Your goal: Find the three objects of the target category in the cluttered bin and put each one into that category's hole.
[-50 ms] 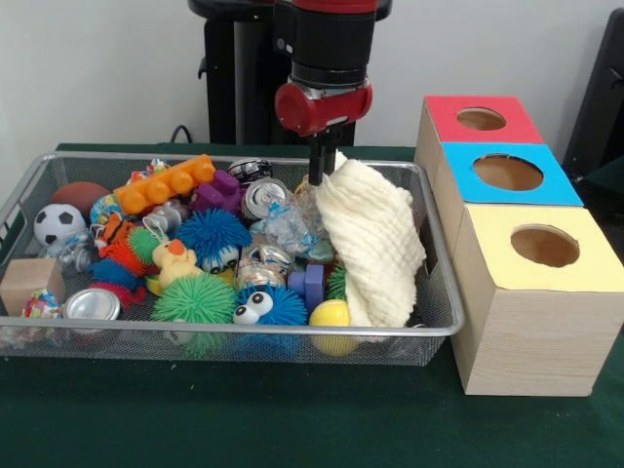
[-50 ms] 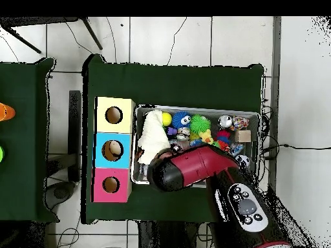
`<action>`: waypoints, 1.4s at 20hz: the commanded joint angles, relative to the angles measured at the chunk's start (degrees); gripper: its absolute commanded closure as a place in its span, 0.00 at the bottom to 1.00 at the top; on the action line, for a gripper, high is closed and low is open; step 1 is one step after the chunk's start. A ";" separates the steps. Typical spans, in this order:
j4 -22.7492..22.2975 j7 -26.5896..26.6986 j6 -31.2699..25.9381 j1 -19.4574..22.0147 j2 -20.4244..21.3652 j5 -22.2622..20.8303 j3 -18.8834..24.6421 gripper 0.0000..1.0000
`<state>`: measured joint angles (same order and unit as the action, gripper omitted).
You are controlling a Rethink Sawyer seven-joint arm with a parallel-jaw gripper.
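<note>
Progress looks near zero: bin (image 1: 434, 327) full, all three holes show empty. My tool (image 1: 319, 174) sits at the cloth's (image 1: 370, 244) top edge; grip state unclear. Can't tell target category; cans (image 1: 263, 198) among the clutter.

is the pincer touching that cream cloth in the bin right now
Touching. In the front view the pincer comes down onto the top corner of the cream cloth, which bunches up against it with no gap. The overhead view hides this under the arm.
</note>
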<state>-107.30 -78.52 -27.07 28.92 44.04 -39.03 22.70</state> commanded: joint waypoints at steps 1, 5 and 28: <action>2.57 -2.31 -3.78 0.05 -2.74 -1.81 -2.45 1.00; 2.57 -0.88 -5.96 1.36 -1.76 0.49 -1.24 0.00; 11.95 7.92 -12.63 11.53 -5.12 5.16 10.99 0.00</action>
<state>-102.67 -78.52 -37.43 39.94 44.07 -33.90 28.35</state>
